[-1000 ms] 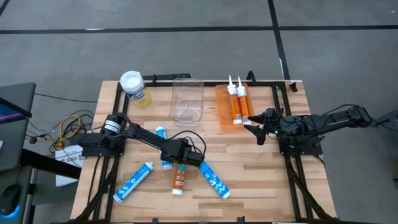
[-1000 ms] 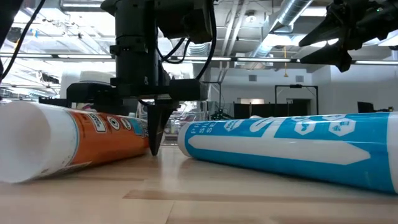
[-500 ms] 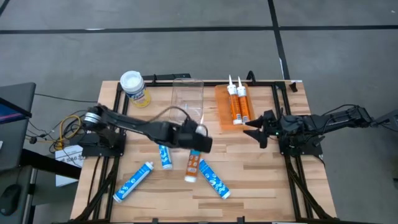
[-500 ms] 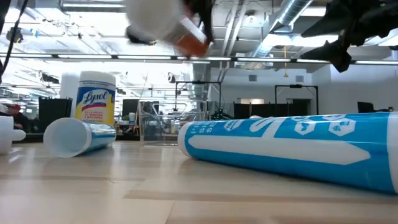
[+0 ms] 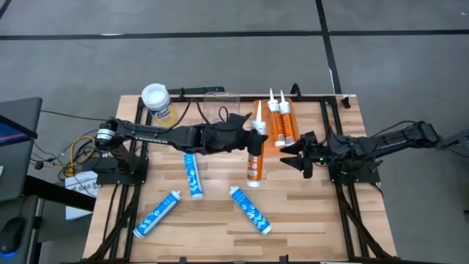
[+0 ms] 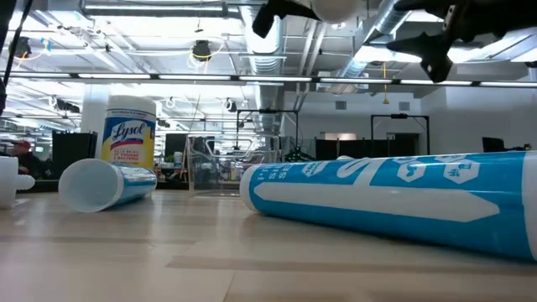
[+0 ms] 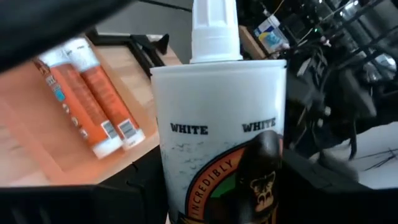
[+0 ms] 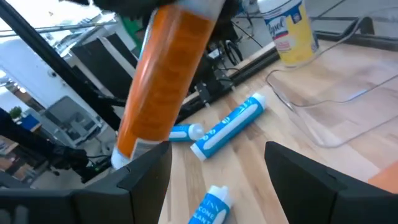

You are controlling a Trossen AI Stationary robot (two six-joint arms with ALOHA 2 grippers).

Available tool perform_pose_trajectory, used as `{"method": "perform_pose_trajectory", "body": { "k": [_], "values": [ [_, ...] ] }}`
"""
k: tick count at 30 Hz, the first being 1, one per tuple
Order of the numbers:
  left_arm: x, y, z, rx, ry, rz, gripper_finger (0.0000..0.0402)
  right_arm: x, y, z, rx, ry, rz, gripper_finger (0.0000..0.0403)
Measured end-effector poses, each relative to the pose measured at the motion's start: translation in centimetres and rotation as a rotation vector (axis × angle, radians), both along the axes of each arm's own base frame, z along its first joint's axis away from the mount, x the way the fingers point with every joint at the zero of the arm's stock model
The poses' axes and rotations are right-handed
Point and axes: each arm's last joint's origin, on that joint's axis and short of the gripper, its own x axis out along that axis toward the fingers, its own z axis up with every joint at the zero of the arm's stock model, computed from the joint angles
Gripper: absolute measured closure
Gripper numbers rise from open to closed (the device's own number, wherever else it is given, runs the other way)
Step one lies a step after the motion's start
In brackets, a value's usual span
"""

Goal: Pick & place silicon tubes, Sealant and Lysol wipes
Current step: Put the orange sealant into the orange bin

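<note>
While left gripper (image 5: 253, 141) clamps orange tube (image 5: 254, 163) | wooden table (image 5: 308, 213) | right gripper (image 5: 299, 154) parted, empty

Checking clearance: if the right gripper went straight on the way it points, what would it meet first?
Probably the orange sealant tube held up by the left gripper, directly ahead of the right gripper; depth is uncertain.

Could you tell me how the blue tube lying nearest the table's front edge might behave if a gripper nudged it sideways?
The blue tube is a round cylinder lying on its side on the smooth wooden table, so it would probably roll. It looks stiff, so it should likely keep its shape.
</note>
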Motion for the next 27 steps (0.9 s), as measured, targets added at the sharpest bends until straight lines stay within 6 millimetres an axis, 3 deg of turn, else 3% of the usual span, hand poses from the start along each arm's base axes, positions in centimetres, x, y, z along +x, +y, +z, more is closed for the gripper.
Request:
{"method": "perform_pose_trajectory", "body": {
  "k": [16,27],
  "values": [
    [1.1,1.4,-1.1,0.016,0.007,-0.012,0.0205,3.7,-0.7,0.7,-0.013,-0.014,0.0,0.0151],
    [1.1,1.5,-1.0,0.039,0.004,0.006,0.0205,4.3,-0.6,2.0,-0.025,-0.044,0.021,0.0151]
  ]
}}
